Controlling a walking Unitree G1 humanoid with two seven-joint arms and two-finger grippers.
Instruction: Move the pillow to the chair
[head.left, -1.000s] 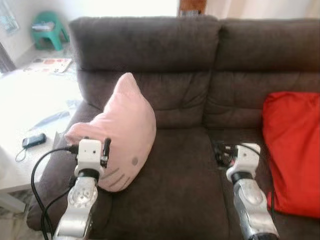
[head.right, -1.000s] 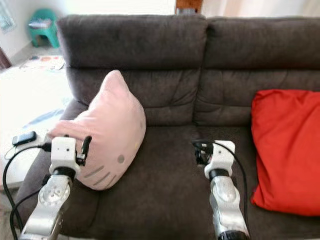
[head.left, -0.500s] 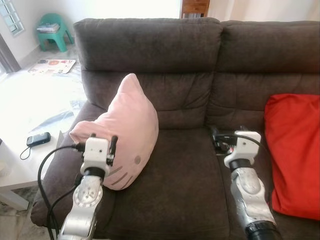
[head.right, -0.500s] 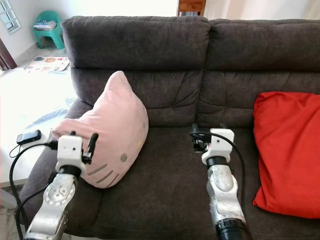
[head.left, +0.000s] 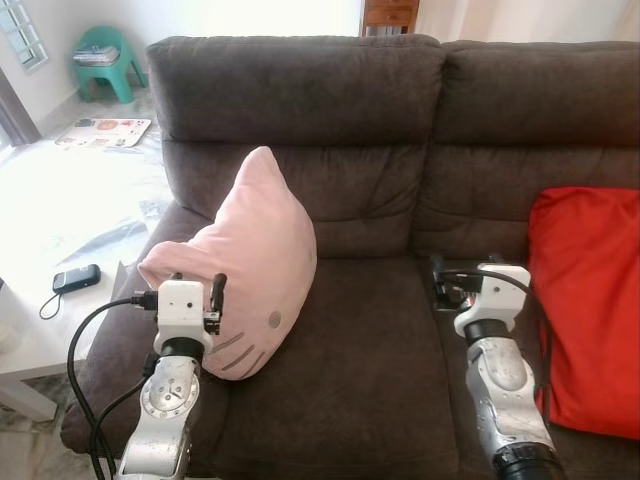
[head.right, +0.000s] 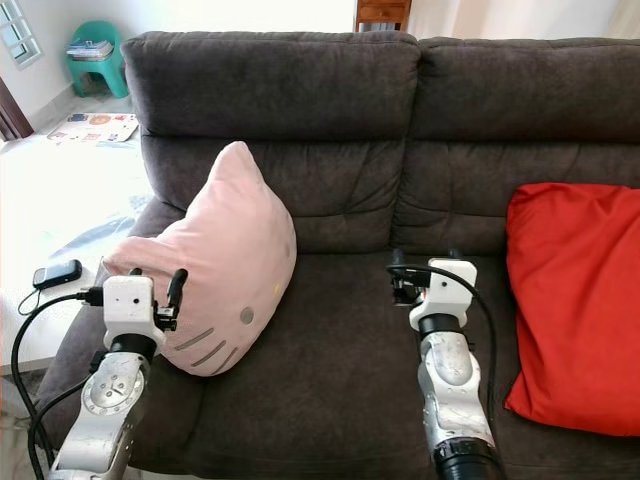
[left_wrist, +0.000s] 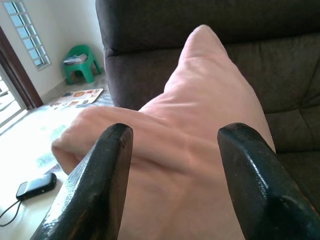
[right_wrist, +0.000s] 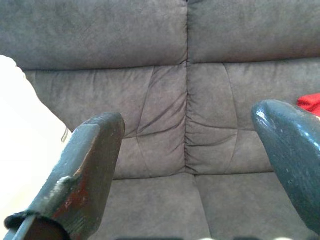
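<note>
A pink pillow with a cat face stands on the left seat of the dark brown sofa, leaning towards the armrest. My left gripper is open just in front of the pillow's lower left edge. In the left wrist view its two black fingers stand apart with the pillow straight ahead, and nothing is held. My right gripper hovers open over the middle of the seat, right of the pillow, pointing at the sofa back. A teal plastic chair stands at the far left.
A red cushion leans on the sofa's right seat, close to my right arm. A white low table stands left of the sofa, with a black phone on it. Papers lie beyond the table.
The view steadied and sharpened after a small camera shift. My left gripper has barely moved and my right gripper has risen a little and edged right. The pillow has not moved.
</note>
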